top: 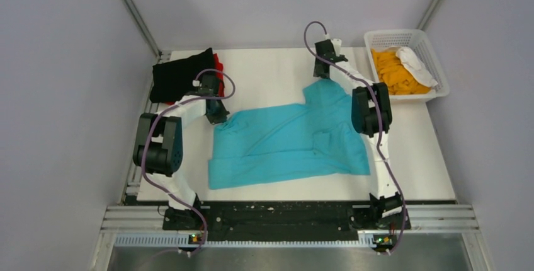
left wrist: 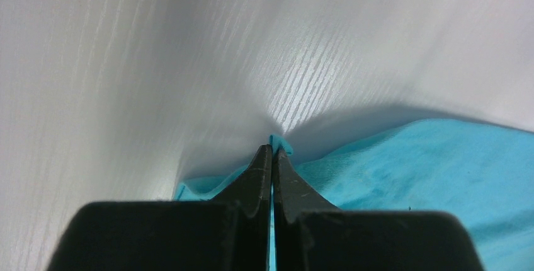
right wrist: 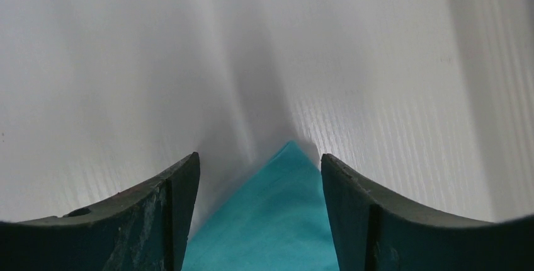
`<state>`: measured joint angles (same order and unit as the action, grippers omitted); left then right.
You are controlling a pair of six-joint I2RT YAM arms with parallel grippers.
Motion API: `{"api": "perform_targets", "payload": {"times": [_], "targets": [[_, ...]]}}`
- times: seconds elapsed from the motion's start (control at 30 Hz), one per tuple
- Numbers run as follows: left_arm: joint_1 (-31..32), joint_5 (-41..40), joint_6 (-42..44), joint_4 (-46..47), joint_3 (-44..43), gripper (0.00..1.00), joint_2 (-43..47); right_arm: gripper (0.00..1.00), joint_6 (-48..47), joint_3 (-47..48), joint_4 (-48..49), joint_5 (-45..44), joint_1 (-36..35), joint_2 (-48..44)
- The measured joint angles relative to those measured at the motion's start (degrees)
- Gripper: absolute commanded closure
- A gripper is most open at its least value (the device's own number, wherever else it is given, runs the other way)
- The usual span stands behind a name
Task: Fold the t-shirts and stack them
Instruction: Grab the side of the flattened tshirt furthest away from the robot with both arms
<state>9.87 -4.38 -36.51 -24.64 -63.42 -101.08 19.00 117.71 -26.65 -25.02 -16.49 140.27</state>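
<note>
The turquoise-blue t-shirt point(top: 289, 138) lies spread and rumpled across the middle of the white table. My left gripper point(top: 218, 118) is at its far left corner, shut on a pinch of the blue cloth point(left wrist: 281, 143) that shows between and past the fingertips. My right gripper point(top: 325, 69) is at the shirt's far right corner, jaws wide open, with the pointed cloth corner point(right wrist: 283, 201) lying between the fingers point(right wrist: 182, 189), untouched. A black t-shirt point(top: 179, 77) lies folded at the far left on a red one point(top: 218, 64). An orange shirt point(top: 393, 72) sits in the basket.
A white lattice basket point(top: 434, 47) stands at the far right corner, holding the orange shirt and a white cloth point(top: 417, 64). Grey walls close in the table on three sides. The arm bases sit on a black rail at the near edge.
</note>
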Motion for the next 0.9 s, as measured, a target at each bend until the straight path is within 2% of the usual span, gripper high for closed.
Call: {"api": "perform_targets", "payload": {"times": [0.2, 0.3, 0.6, 0.7, 0.9], "targets": [[0.02, -0.26, -0.42, -0.37, 0.0, 1.0, 0.0, 0.77, 0.68, -6.78, 3.28, -1.2, 0.17, -3.34], [0.07, -0.59, -0.83, -0.61, 0.0, 1.0, 0.0, 1.0, 1.25, -11.28, 4.46, -1.84, 0.2, -5.97], [0.52, -1.05, -1.11, -1.51, 0.0, 1.0, 1.64, 1.0, 0.66, -23.04, 9.94, -1.11, 0.15, -12.98], [0.74, -1.03, -1.46, -1.49, 0.26, 1.0, 3.21, 1.0, 0.48, -29.31, 11.5, -0.48, -0.11, -18.34], [1.4, -1.01, -2.62, -1.01, 3.69, 1.0, 8.2, 1.0, 0.76, -43.52, 14.4, -0.39, -1.33, -34.64]]}}
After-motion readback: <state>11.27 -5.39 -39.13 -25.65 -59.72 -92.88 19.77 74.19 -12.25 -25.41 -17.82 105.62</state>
